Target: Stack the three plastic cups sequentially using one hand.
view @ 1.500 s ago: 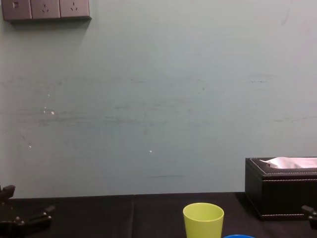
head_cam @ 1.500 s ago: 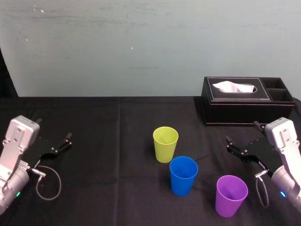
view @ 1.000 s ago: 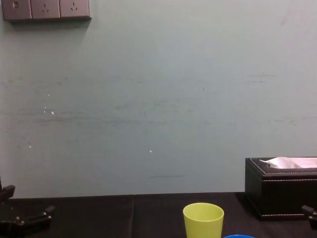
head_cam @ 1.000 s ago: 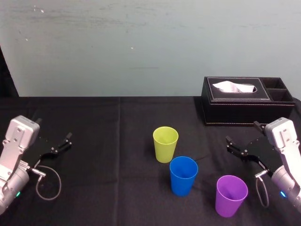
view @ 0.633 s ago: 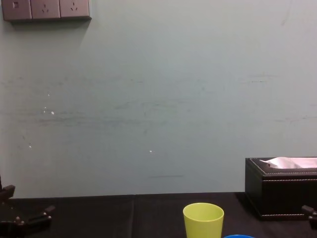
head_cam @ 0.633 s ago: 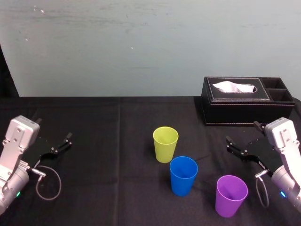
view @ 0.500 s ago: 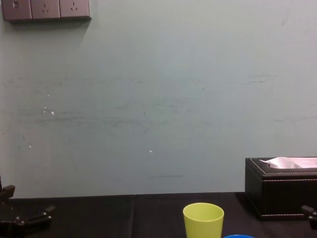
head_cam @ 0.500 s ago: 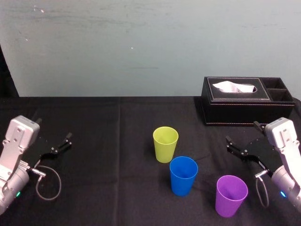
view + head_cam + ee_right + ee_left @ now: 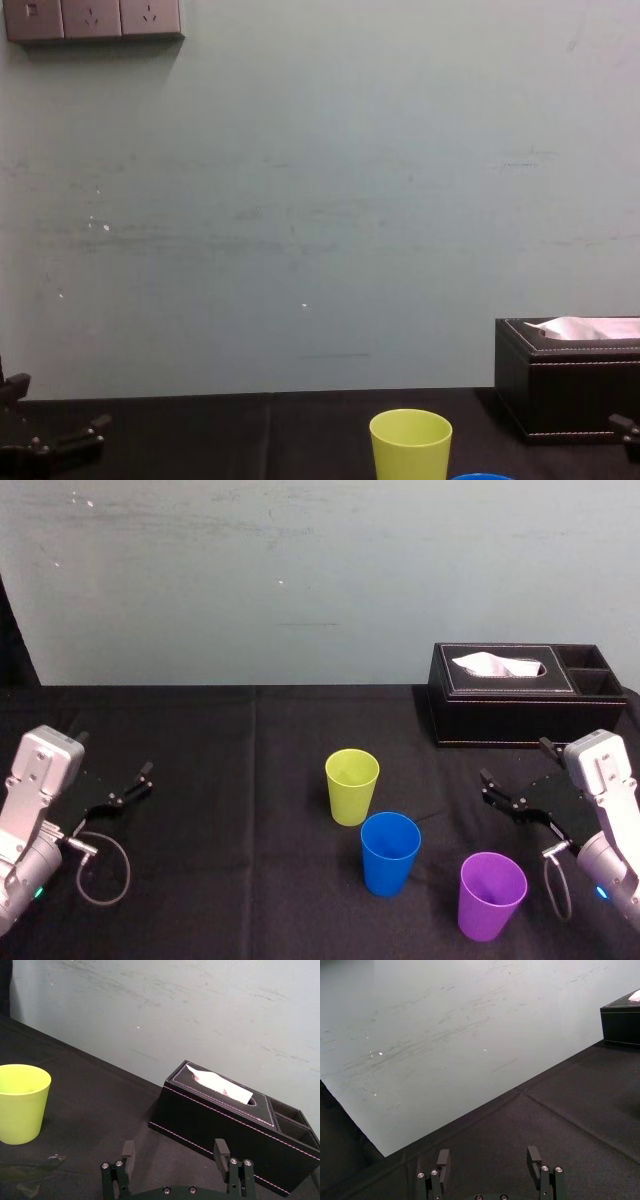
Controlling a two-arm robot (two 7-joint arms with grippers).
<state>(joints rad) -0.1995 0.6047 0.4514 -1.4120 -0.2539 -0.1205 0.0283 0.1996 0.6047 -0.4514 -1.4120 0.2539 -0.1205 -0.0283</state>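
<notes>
Three cups stand apart and upright on the black table: a yellow-green cup (image 9: 352, 785) in the middle, a blue cup (image 9: 390, 852) just in front of it to the right, and a purple cup (image 9: 492, 894) nearer the front right. The yellow-green cup (image 9: 410, 444) (image 9: 22, 1102) also shows in the chest and right wrist views, with the blue cup's rim (image 9: 482, 477) beside it only in the chest view. My right gripper (image 9: 514, 772) (image 9: 174, 1152) hovers open and empty at the right, behind the purple cup. My left gripper (image 9: 115, 768) (image 9: 488, 1157) rests open and empty at the far left.
A black tissue box (image 9: 525, 693) (image 9: 235, 1112) (image 9: 568, 378) with side compartments stands at the back right, just behind my right gripper. A pale wall (image 9: 300, 580) rises behind the table. A loose cable loop (image 9: 103, 870) hangs under my left wrist.
</notes>
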